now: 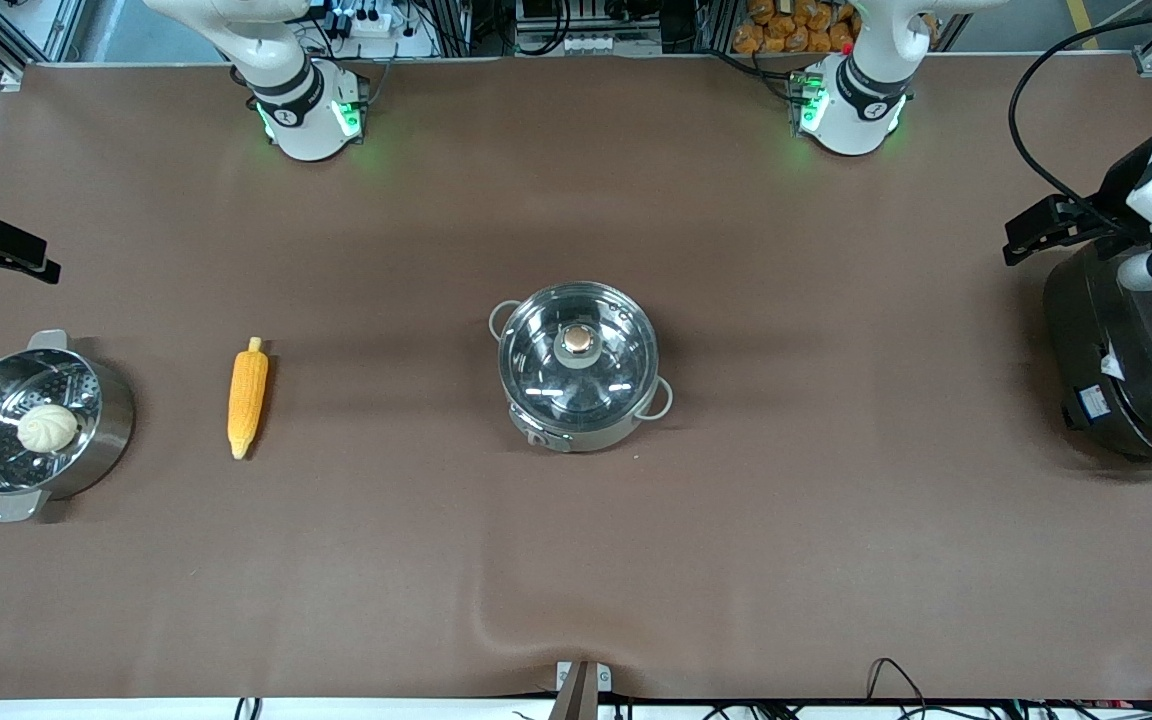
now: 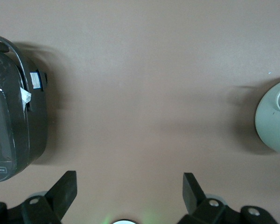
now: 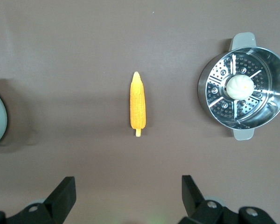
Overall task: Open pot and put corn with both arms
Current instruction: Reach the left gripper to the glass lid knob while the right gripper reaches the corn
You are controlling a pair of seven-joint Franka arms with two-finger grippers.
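Observation:
The steel pot (image 1: 576, 420) stands mid-table with its glass lid (image 1: 536, 365) on and the copper knob (image 1: 576, 341) on top. The yellow-orange corn (image 1: 247, 397) lies on the cloth toward the right arm's end; it also shows in the right wrist view (image 3: 137, 106). My left gripper (image 1: 1011, 240) is open and empty, high over the cloth beside the black cooker (image 1: 1126, 360); its wrist view (image 2: 129, 176) shows the pot's edge (image 2: 273, 116). My right gripper (image 1: 48, 260) is open and empty, high above the right arm's end; its wrist view (image 3: 127, 179) looks down on the corn.
A perforated steamer pot (image 1: 106, 430) holding a white bun (image 1: 46, 428) sits beside the corn at the right arm's end. The black cooker also shows in the left wrist view (image 2: 14, 126). A brown cloth (image 1: 736, 560) covers the table.

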